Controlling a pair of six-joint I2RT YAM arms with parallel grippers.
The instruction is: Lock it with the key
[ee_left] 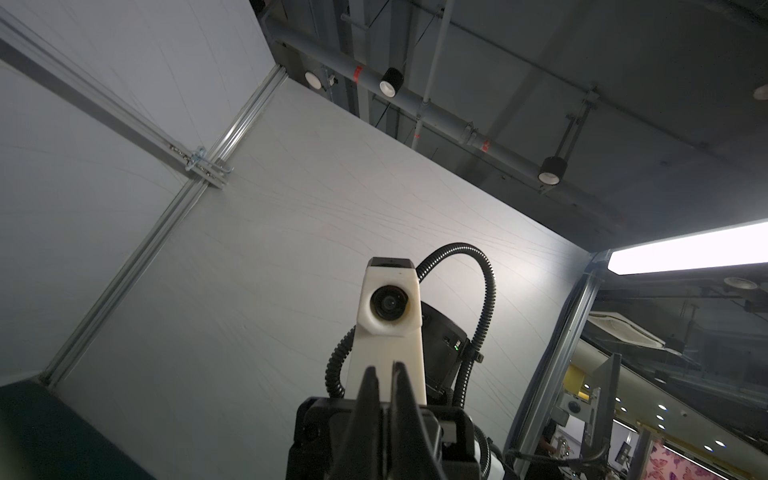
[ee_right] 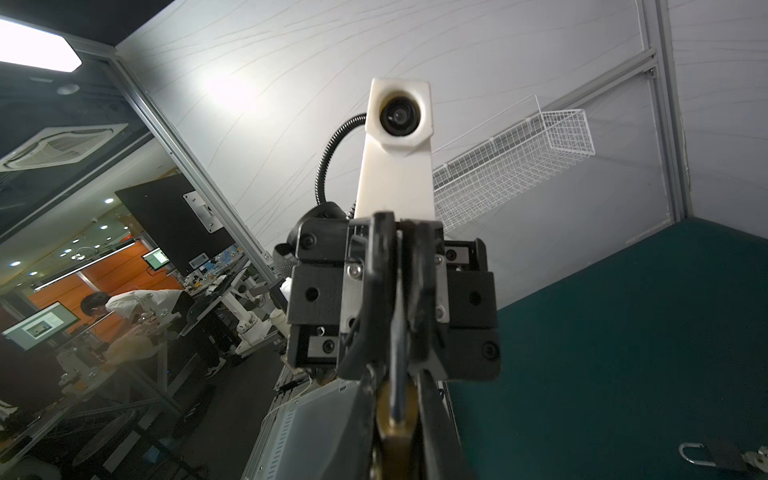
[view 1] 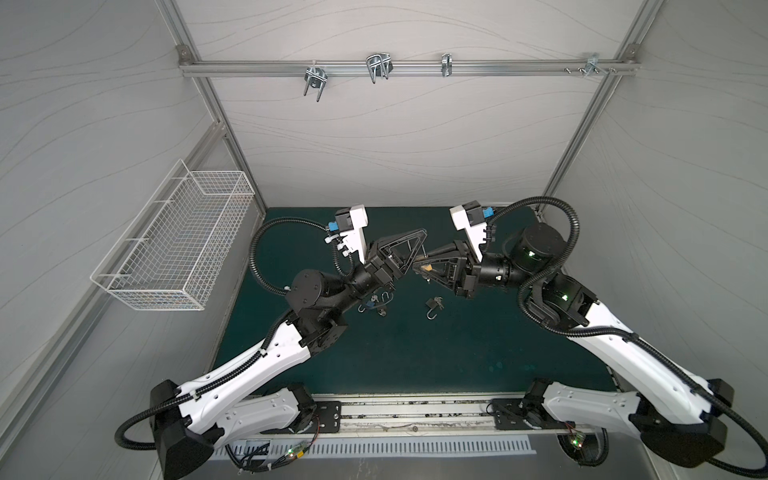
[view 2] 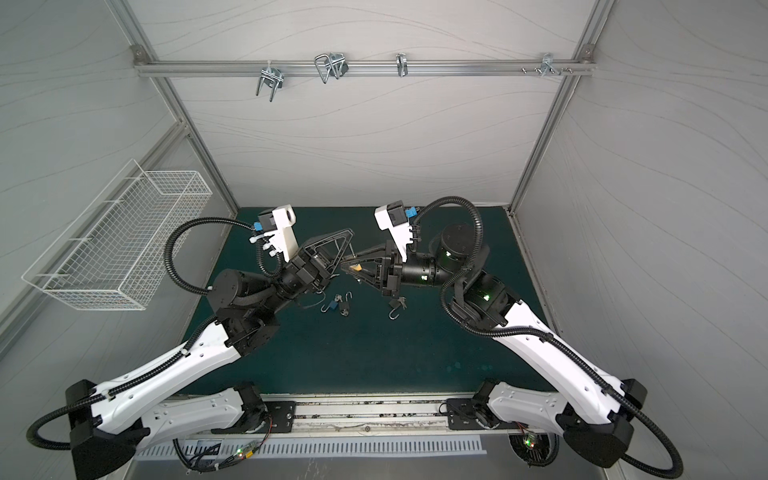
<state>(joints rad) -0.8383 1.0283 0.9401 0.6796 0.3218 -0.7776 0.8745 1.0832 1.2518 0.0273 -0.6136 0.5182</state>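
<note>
Both grippers meet tip to tip in the air above the green mat (view 1: 436, 353). My right gripper (view 1: 417, 266) is shut on a brass padlock (view 1: 427, 269), whose body shows between its fingers in the right wrist view (ee_right: 395, 428). A thin silver shackle (ee_right: 399, 332) runs from the padlock into my left gripper (ee_right: 400, 291), which is shut on it. In the left wrist view the left gripper (ee_left: 385, 374) shows only a hairline gap, and the shackle and padlock are hidden behind its fingers. In a top view the left gripper (view 1: 417, 253) sits just to the left of the right one.
Loose padlocks with open shackles lie on the mat below the grippers: a dark one (view 1: 434, 307), a blue one (view 2: 332, 306) and another dark one (view 2: 345, 307). A white wire basket (view 1: 178, 241) hangs on the left wall. Metal hooks (view 1: 378, 66) hang from the back rail.
</note>
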